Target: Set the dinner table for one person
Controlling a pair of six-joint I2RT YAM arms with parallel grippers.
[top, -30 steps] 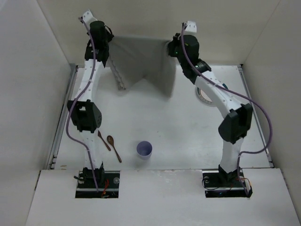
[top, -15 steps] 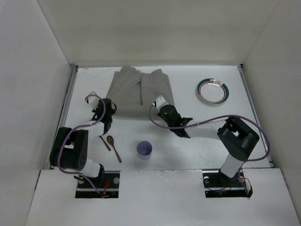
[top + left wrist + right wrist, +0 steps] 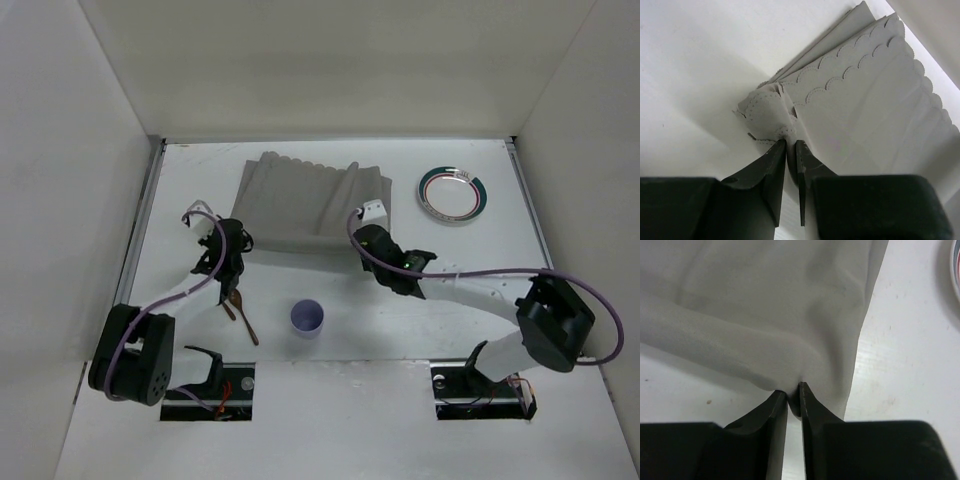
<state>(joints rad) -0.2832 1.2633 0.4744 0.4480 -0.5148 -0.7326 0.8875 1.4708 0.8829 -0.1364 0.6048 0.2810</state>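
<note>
A grey cloth placemat [image 3: 310, 203] with a scalloped edge lies wrinkled on the white dinner table [image 3: 400, 320], at the back centre. My left gripper [image 3: 240, 243] is at its near-left corner. In the left wrist view the gripper [image 3: 790, 142] stands almost shut, with the placemat's [image 3: 865, 100] curled corner pinched between its tips. My right gripper [image 3: 366, 226] is at the near-right corner. In the right wrist view the gripper [image 3: 793, 391] is likewise almost shut on a bunched fold of the placemat [image 3: 770, 305].
A white plate [image 3: 452, 193] with a dark rim sits at the back right, and its edge [image 3: 957, 260] shows in the right wrist view. A purple cup [image 3: 307, 317] stands near the front centre. Two brown wooden utensils [image 3: 243, 318] lie left of the cup, below my left gripper.
A second ago both arms held the placemat high at the back. They have come down and laid it on the table, and it now lies wider. Both pairs of jaws have eased slightly.
</note>
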